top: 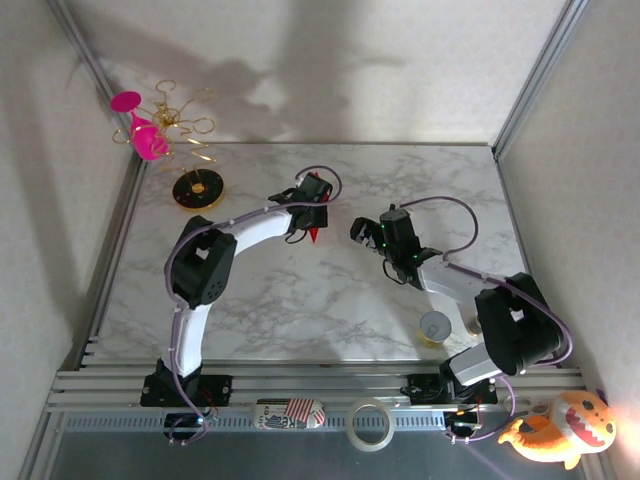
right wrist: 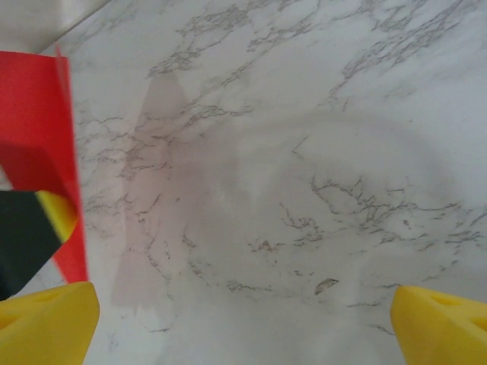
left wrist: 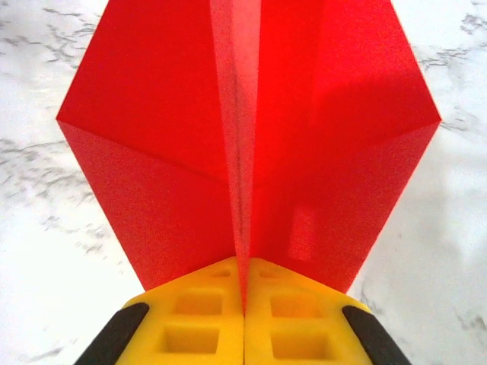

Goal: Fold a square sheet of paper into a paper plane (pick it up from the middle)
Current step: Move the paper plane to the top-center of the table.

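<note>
Two left jaws pinch paper plane [left wrist: 152, 137] centre crease; right jaws beside.

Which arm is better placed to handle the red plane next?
Probably left: the left gripper is shut on the paper plane at its centre crease; the right gripper hangs open beside it, holding nothing.

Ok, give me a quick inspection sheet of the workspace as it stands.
Surface: marble table, nothing spilled.
Job's things: red paper plane, partly folded, gripped at its centre crease.
Clutter: pink wine glass tilted on a gold wire stand, far left; tape roll and plush toy by the near rail.
Grippers: left end effector shut on the paper plane; right end effector open, holding nothing, beside it.
Cables: purple cable loops along each arm, no snag seen.
Surroundings: white walls, aluminium frame.
</note>
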